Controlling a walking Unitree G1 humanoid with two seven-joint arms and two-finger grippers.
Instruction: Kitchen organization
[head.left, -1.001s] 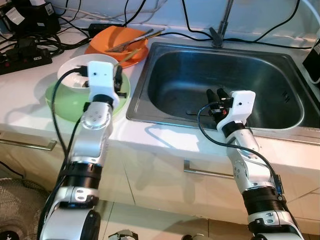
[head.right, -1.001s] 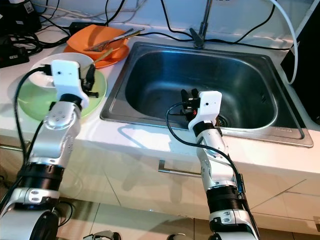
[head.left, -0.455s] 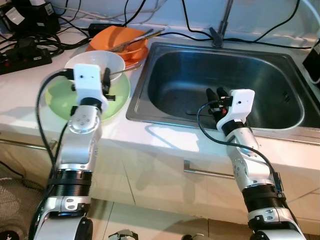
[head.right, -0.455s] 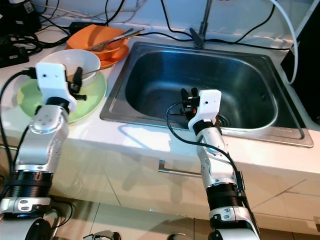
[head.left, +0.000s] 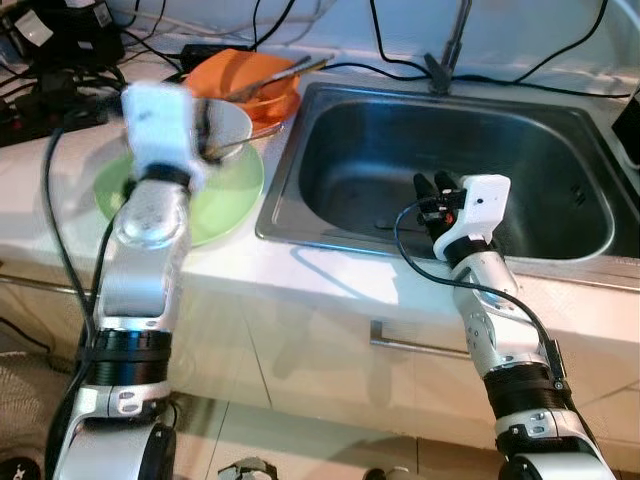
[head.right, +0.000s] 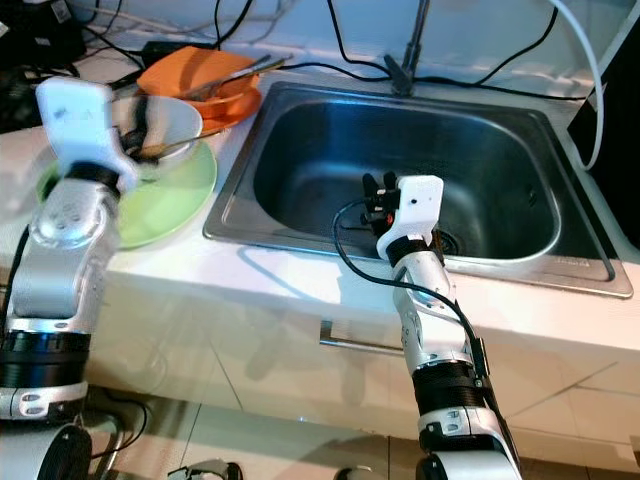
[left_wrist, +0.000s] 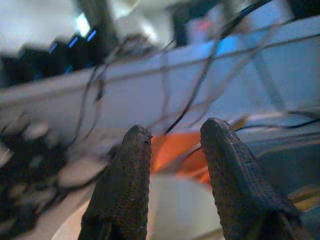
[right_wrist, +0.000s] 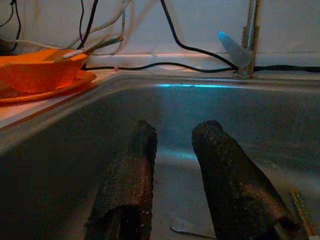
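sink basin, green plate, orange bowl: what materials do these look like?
Sink basin: stainless steel, brushed finish, going by its grey metallic sheen and soft reflections.
Green plate: probably plastic or melamine; flat, uniform pale green with only a dull shine. Glazed ceramic can't be ruled out.
Orange bowl: likely plastic too, an even saturated orange with a thin rim, holding utensils.
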